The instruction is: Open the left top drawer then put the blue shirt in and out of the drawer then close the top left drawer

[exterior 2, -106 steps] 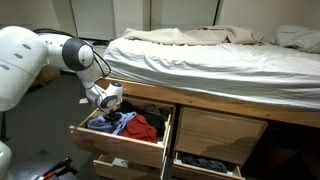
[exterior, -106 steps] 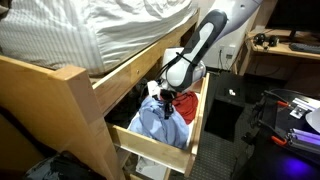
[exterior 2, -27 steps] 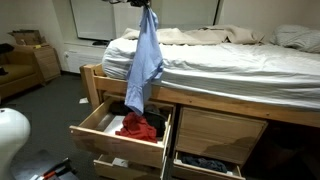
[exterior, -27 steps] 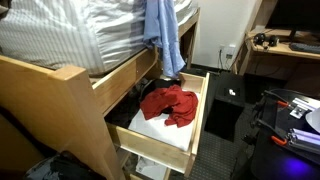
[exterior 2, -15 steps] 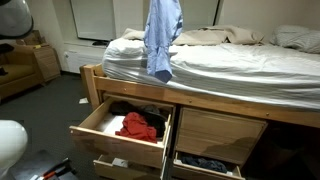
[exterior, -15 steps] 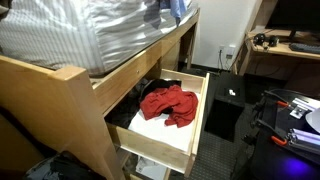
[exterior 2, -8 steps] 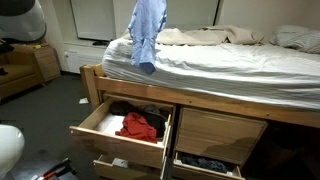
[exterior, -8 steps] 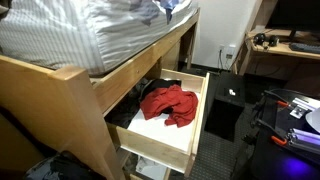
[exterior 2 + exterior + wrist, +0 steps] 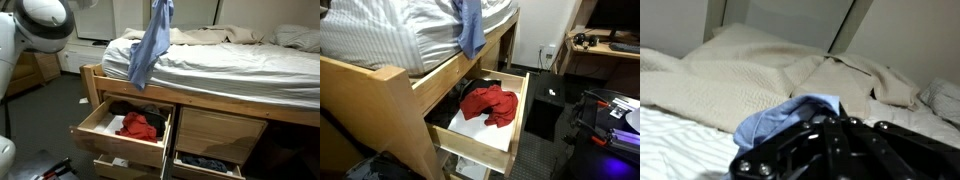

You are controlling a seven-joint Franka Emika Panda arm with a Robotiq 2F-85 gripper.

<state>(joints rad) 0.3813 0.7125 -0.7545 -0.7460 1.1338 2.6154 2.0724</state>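
the bed (image 9: pixel 230 102) with its white-grey striped bedding (image 9: pixel 380 35) fills much of both exterior views. under it the left top drawer (image 9: pixel 115 142) stands pulled out, with its white bottom showing. the blue shirt (image 9: pixel 148 50) hangs from above by the bed's edge, well clear of the drawer (its top runs out of frame in both exterior views). 1 red garment (image 9: pixel 488 103) lies in the drawer. my pincer (image 9: pixel 835 130) is clamped together on the shirt's bunched cloth, seen in the wrist view.
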